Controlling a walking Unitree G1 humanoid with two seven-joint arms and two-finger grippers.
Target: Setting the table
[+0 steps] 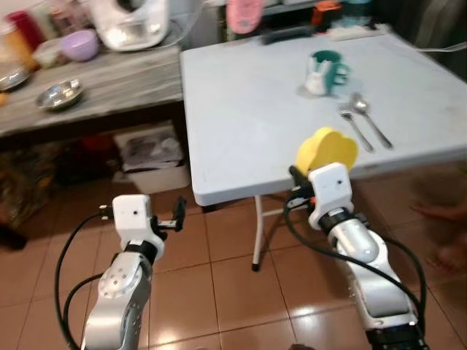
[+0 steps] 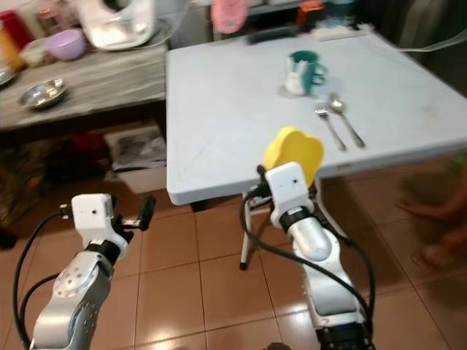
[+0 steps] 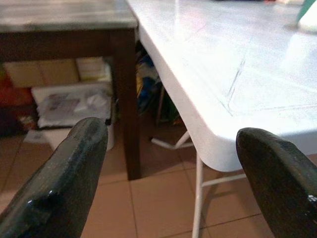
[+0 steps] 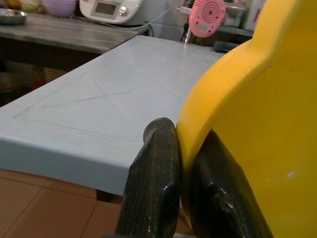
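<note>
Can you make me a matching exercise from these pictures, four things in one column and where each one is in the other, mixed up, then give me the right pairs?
Things:
1. yellow plastic plate
2. green and white mug
3. metal fork and spoon
4. steel bowl

Places:
A. on the wooden side counter
B. lying side by side on the white folding table, near its front edge
C. pinched by its rim in the right gripper, at the table's front edge
D. standing on the white table, beyond the cutlery

Pairs: 1-C, 2-D, 3-B, 4-A
</note>
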